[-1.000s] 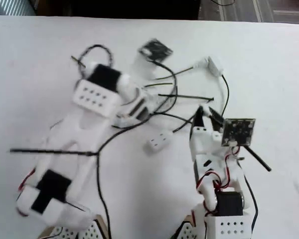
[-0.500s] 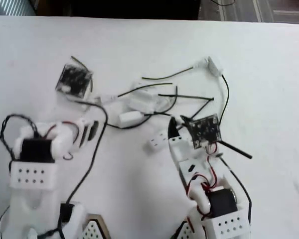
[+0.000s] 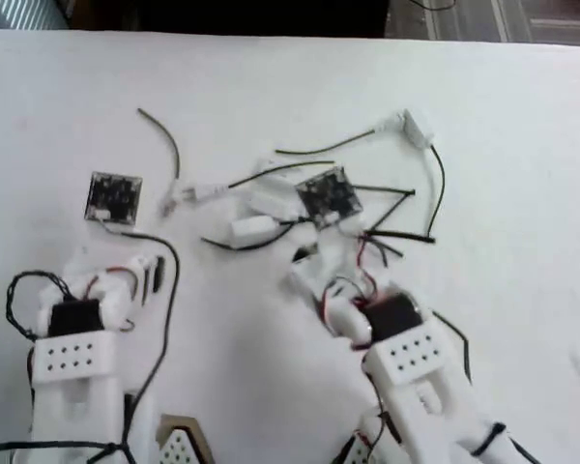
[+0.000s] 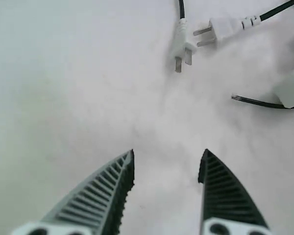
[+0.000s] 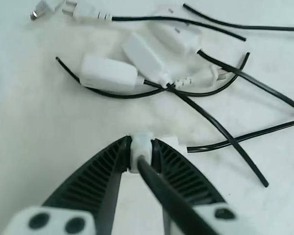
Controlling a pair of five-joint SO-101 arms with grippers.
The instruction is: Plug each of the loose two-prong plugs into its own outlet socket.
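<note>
White plastic everywhere, only one plug mated yet: barely begun, with 3 loose plugs on the table, right gripper pinched onto a white connector, left gripper spread wide, empty.

Your left grey ribbed gripper hangs with jaws spread; your right gripper pinches a small white cord-end piece.

I see my left claw spread above the white counter. Farther off lie a white two-prong plug and, just beside it, a second white plug, both on black cords.
</note>
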